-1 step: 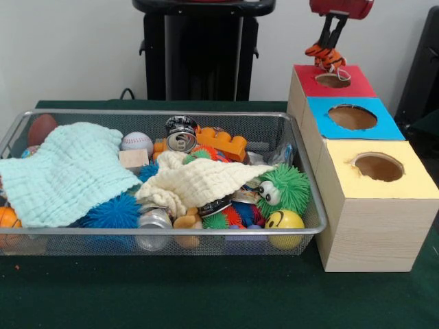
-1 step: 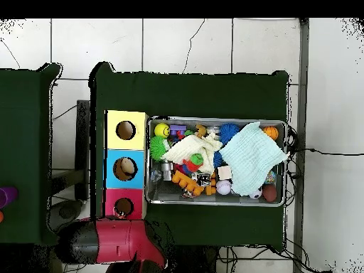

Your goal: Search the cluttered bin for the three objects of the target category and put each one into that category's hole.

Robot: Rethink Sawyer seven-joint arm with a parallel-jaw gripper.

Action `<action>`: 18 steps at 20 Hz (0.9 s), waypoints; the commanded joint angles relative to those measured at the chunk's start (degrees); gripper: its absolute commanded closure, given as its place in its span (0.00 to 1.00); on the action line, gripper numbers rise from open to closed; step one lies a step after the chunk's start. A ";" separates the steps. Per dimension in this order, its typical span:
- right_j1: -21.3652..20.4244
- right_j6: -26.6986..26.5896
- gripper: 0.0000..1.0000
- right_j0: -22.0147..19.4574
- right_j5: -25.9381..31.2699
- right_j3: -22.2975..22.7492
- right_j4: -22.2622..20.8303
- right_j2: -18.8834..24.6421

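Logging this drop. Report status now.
Claw shut on small orange-and-black striped tiger toy, directly over round hole in red-topped wooden box. Toy not released. Nothing blocking the hole.

The black-fingered gripper (image 1: 332, 49) grips an orange toy with black tiger stripes (image 1: 326, 55), and right under it is the red-topped hole (image 1: 333, 80), with the blue-topped hole (image 1: 352, 117) and then the yellow-topped hole (image 1: 378, 166) further from it on pale wood boxes. Right beside the boxes, the silver mesh bin (image 1: 164, 241) holds a mint-green cloth (image 1: 65, 171), a cream cloth (image 1: 199, 181), a fuzzy green toy (image 1: 285, 188), a yellow smiley ball (image 1: 285, 221) and a spiky blue ball (image 1: 113, 214), all on a dark green table (image 1: 206, 295).
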 commanded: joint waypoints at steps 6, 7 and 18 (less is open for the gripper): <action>5.10 17.62 1.00 1.78 2.62 -7.68 4.00 -1.71; 5.20 17.46 1.00 1.86 2.48 -7.69 4.19 -1.83; 5.35 16.18 1.00 2.36 -1.10 -6.25 5.75 -2.46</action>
